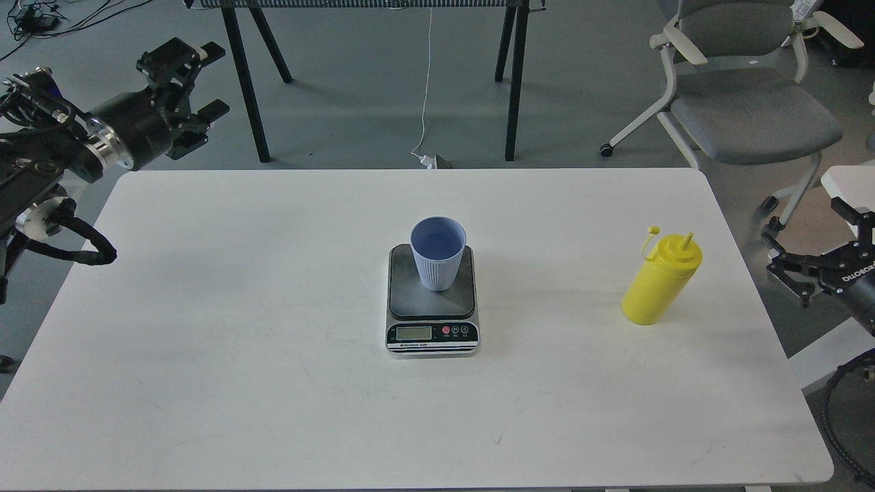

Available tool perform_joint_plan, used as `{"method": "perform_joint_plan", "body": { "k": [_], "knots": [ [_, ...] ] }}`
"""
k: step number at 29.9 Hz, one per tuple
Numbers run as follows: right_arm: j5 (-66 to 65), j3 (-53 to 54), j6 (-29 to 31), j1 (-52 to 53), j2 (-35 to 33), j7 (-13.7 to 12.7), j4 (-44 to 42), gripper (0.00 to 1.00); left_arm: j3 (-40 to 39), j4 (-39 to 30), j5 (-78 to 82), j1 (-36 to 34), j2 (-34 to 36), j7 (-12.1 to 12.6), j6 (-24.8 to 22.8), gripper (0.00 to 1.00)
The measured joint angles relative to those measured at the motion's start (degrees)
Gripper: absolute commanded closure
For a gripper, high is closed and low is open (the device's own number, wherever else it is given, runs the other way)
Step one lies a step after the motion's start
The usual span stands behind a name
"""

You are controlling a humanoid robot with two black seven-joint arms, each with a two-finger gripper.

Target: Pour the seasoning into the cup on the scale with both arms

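The near stretch of the white table (205, 383) is bare, its near edge just above the bottom of the view. Toward the middle sits the scale (432, 301), its black front panel facing the near side; the LCD is lit pale but its reading is too small to make out, and the round buttons beside it show only as red and dark dots. On the far part of the dark platform stands the cup (438, 253), upright, light blue and ribbed, its mouth open to the view; the bottom looks blue, and whether anything lies in it cannot be told. Well to the right of the scale, near the table's right edge, stands the seasoning (660, 278), a yellow squeeze bottle, upright, its tethered cap hanging off to the left of the nozzle. Just beyond that right edge, the right gripper (796, 263) hangs beside the table, apart from the bottle; its fingers are spread and hold nothing, while the arm behind it is cut off by the frame. Far left, the left gripper (198, 89) is raised over the floor past the table's far left corner, fingers apart and empty. Beyond the table stand black trestle legs (246, 82) and a grey office chair (745, 102), both cropped by the top edge.
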Motion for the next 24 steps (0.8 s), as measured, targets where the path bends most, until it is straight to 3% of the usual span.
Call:
{"method": "perform_joint_plan", "body": {
  "k": [8,13,19,24],
  "knots": [
    [-12.94,-8.48,0.0,20.83,1.19,0.0,-2.07,0.03,-0.28,-0.01,-0.22,-0.92,-0.6,0.0,0.0,0.01],
    [-13.57,-18.76,0.0,33.7,8.11,0.08,-9.84,0.03,-0.42,0.0,-0.52,-1.67,-0.97,0.0,0.0,0.01],
    [-14.2,-21.95,0.0,40.28,17.34,0.1,-18.29,0.03,-0.49,0.09,-0.83,-1.72,-1.84,0.0,0.0,0.01],
    [-16.68,-22.1,0.0,41.91,21.83,0.1,-20.41,0.03,-1.27,0.19,-0.92,-1.72,-1.85,0.0,0.0,0.01]
  ]
}}
